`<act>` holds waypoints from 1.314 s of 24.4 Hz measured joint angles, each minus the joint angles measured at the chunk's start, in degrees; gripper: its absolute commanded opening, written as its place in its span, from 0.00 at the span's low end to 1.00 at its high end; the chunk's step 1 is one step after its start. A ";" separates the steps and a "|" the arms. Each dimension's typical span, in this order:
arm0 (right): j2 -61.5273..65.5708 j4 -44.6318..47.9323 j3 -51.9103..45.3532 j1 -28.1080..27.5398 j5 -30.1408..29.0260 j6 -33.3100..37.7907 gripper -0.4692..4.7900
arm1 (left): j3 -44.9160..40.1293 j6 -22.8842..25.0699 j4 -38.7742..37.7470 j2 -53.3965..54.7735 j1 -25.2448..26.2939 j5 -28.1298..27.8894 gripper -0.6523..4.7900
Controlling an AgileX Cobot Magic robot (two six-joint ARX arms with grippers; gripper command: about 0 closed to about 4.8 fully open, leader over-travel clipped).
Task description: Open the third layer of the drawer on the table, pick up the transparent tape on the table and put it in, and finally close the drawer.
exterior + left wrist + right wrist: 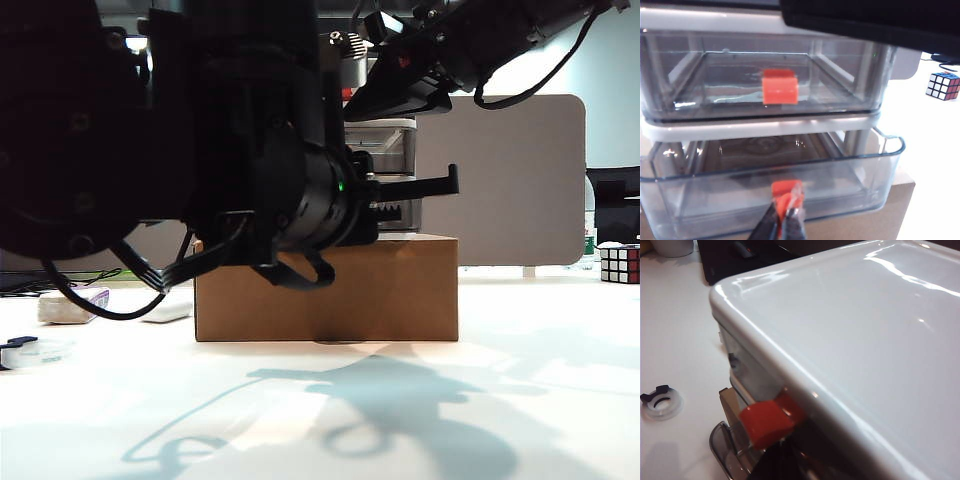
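While left hand (pixel 784 216) pinches third layer (pixel 765 200) handle, right hand in view, no legible labels.

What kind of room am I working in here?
Probably a lab or office test bench: a plain white table, a grey partition panel behind, and props like a Rubik's cube and a cardboard box.

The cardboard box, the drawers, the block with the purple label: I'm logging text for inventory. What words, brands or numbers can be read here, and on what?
None can be read.
Block by the table's left edge: purple label, print too small and blurred.
Cardboard box: plain front, no print.
Drawers: red-orange handles, no lettering.
Puzzle cube: coloured squares only.
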 measured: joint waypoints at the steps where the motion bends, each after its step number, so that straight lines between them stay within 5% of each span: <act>1: 0.00 0.00 0.00 0.00 0.00 0.00 0.08 | 0.00 0.00 0.00 0.00 0.00 0.02 0.11; 25: 0.04 0.09 0.00 0.20 -0.17 -0.02 0.08 | -3.41 0.81 3.96 -0.04 -13.90 -16.31 0.12; 28: 0.04 0.04 0.00 0.20 -0.15 0.00 0.08 | -3.91 0.83 4.11 -0.24 -14.23 -18.47 0.58; 32: 0.04 -0.20 0.00 0.20 -0.17 -0.02 0.08 | -5.86 1.31 4.02 -3.80 -16.28 -22.14 0.59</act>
